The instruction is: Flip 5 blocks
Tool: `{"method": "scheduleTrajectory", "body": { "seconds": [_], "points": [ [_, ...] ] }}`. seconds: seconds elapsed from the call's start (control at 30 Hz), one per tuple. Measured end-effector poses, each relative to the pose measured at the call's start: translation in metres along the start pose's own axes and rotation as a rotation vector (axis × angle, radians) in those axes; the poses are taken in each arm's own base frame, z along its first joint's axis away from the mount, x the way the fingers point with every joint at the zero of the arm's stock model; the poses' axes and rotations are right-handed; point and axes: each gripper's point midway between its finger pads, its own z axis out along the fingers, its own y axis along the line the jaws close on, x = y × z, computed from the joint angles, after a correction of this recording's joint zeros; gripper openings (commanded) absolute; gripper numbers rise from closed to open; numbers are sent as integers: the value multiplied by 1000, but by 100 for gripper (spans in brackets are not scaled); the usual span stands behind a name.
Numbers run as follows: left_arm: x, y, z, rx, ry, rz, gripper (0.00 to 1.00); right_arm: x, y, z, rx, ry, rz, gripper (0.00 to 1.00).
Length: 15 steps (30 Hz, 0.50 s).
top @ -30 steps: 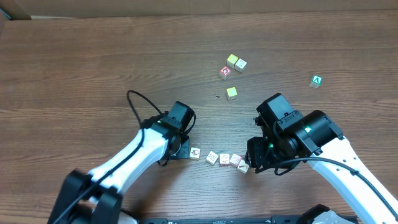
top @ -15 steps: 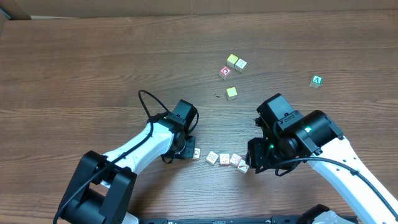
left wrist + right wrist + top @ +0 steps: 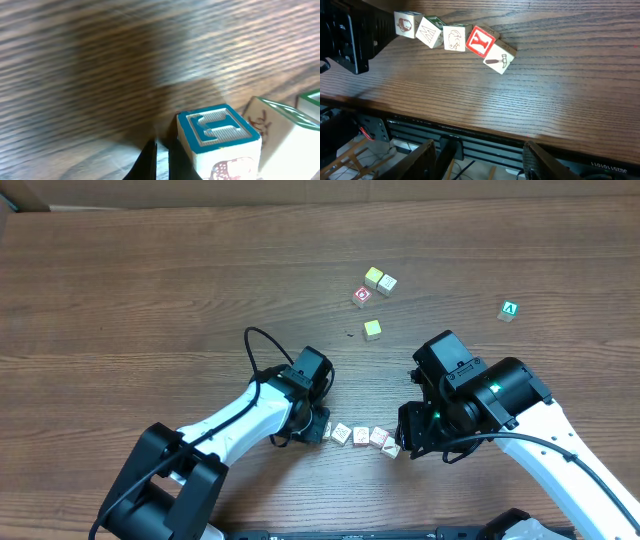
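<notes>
Five small pale picture blocks lie in a row near the table's front edge; in the right wrist view they run from the end block (image 3: 405,24) past the red "Y" block (image 3: 480,41) to the hammer block (image 3: 499,57). From overhead the row (image 3: 361,437) lies between the two grippers. My left gripper (image 3: 318,423) is shut and empty, low on the table, its tips (image 3: 161,150) right beside the end block with a teal top (image 3: 217,132). My right gripper (image 3: 415,435) is open and empty just right of the row, and its fingers (image 3: 427,160) are held well above the table.
A cluster of small cubes lies farther back: two yellow cubes (image 3: 373,277) (image 3: 372,329), a whitish cube (image 3: 387,283) and a red-printed one (image 3: 361,297). A green "A" cube (image 3: 510,310) sits at the far right. The table's front edge (image 3: 470,131) is close below the row.
My left gripper slid right along the table, staying shut, and the leftmost block moved right up against the row. The right arm has not moved.
</notes>
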Motion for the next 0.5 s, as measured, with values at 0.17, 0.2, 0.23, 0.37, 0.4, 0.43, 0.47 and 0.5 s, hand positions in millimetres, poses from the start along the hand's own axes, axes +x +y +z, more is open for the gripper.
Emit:
{"method": "scheduleTrajectory", "body": {
  "seconds": [0.17,0.2,0.23,0.37,0.4,0.43,0.47,0.5],
  "points": [
    [1,-2,0,3,2,9,4,0,0,0,0,1,1,57],
    [1,-2,0,4,2,17,4,0,0,0,0,1,0,57],
    [0,-2,0,4,1,25,4,0,0,0,0,1,0,57],
    [-1,-3,0,8,2,52,4,2,-1,0,4,8,4,57],
    [-1,-4,0,9,2,59,4,3,-2,0,6,11,9,56],
    [-1,-4,0,11,2,64,4,3,-2,0,8,14,16,57],
    [-2,-4,0,11,2,72,4,4,-2,0,9,16,24,56],
    [-2,-4,0,11,2,80,4,4,-2,0,9,16,30,56]
  ]
}}
